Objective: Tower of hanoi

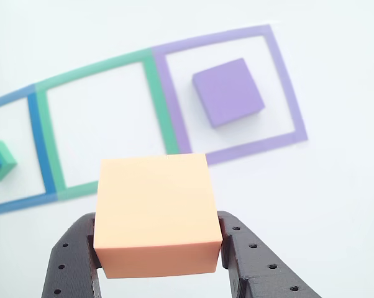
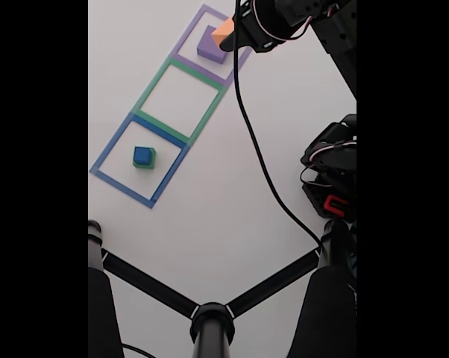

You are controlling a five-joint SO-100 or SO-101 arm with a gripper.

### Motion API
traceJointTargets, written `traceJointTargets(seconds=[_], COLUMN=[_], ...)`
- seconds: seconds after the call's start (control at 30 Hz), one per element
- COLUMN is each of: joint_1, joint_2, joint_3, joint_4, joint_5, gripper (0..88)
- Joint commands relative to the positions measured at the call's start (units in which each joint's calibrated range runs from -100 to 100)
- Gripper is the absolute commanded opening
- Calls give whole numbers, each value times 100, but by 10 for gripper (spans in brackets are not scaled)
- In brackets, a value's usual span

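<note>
The gripper (image 1: 157, 248) is clamped on the orange block's (image 1: 155, 208) 2 opposite sides; matte and foam-like, it likely handles light, grippy, slightly squashy.

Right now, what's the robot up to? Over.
Gripper shut on orange block, held above the table. Purple block in purple outline. Blue block on green block in blue outline. Nothing blocking.

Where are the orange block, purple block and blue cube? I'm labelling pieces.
orange block (image 1: 155, 198): other view, its top face.
purple block (image 1: 226, 89): other view, its top face.
blue cube (image 2: 142, 155): fixed view, its top face.
</note>
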Motion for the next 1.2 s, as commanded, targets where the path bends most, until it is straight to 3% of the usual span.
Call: traceJointTargets(seconds=[0.0,0.37,0.6,0.87,1.17], joint_1=[-200,-650,-818,-1039,-1214], joint_2=[-314,-434,-731,-1123,-1107], joint_3=[-540,-731,423,2359,5367], joint_4=[355,736,80,-1611,-5407], joint_5=[0,0,0,0,0], gripper=[101,101,102,102,104])
